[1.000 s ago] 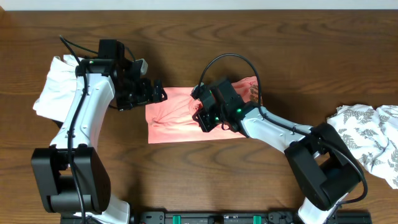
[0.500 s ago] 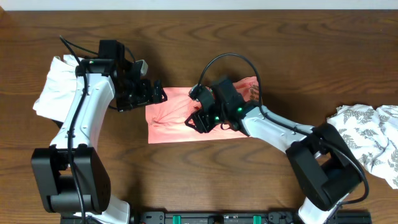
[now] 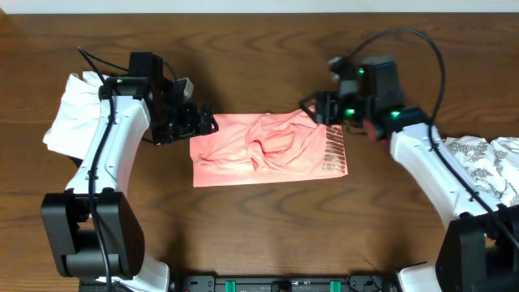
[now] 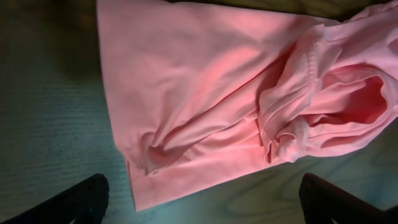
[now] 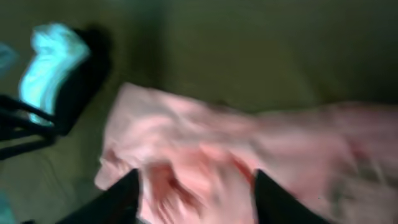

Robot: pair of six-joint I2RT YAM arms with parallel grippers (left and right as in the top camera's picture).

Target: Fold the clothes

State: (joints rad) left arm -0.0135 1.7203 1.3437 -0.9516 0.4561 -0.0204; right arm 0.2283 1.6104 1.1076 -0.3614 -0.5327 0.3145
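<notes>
The clothes (image 3: pixel 268 150) lie as a salmon-pink rectangle at the table's centre, rumpled in the middle, with pale lettering (image 3: pixel 332 150) at the right end. My left gripper (image 3: pixel 207 123) hovers open at the top left corner. In the left wrist view the clothes (image 4: pixel 217 81) spread above my gripper (image 4: pixel 202 199), and their near corner reaches between its fingers (image 4: pixel 87 196). My right gripper (image 3: pixel 312 109) hangs over the top right corner. The right wrist view is blurred: the fingers (image 5: pixel 118 199) stand apart over the clothes (image 5: pixel 280 143), holding nothing.
A plain white folded garment (image 3: pixel 69 113) lies at the far left behind my left arm. A white cloth with grey leaf print (image 3: pixel 478 174) sits at the right edge, under my right arm. Dark wooden table (image 3: pixel 268 227) surrounds the clothes.
My right gripper opened over the middle of the clothes, let the fabric go and swung back right to the top right corner. A rumpled fold now shows there. The left arm stayed still.
</notes>
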